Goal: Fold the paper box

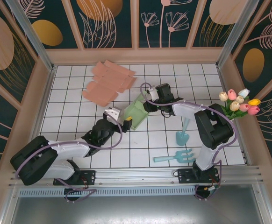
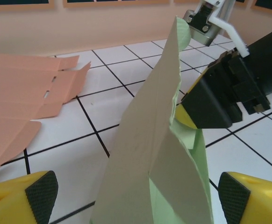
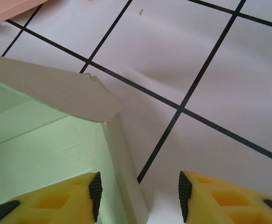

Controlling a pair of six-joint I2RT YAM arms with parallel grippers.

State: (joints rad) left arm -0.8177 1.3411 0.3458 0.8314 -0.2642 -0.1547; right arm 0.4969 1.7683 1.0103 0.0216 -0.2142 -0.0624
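on the table (image 1: 70,107), green box (image 1: 138,115), lengthwise near-to-far

Box: green paper box (image 3: 42,144), L half of frame, rounded flap (image 3: 66,93) on top.
Gripper: right gripper (image 3: 138,198) straddles box wall, jaws apart, R pad (image 3: 184,193) clear of it.
Table: white tiles (image 3: 211,70), black grid.
Top L: pink sheet (image 3: 5,7), edge only.

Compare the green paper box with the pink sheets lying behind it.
Colour: the green paper box is pale green, while the pink sheets are salmon pink.
Shape: the green paper box is partly folded, with walls standing up; the pink sheets lie flat and unfolded.
Place: the green paper box sits in front, and the pink sheets lie farther back.
Both look like cut card box blanks with flaps.
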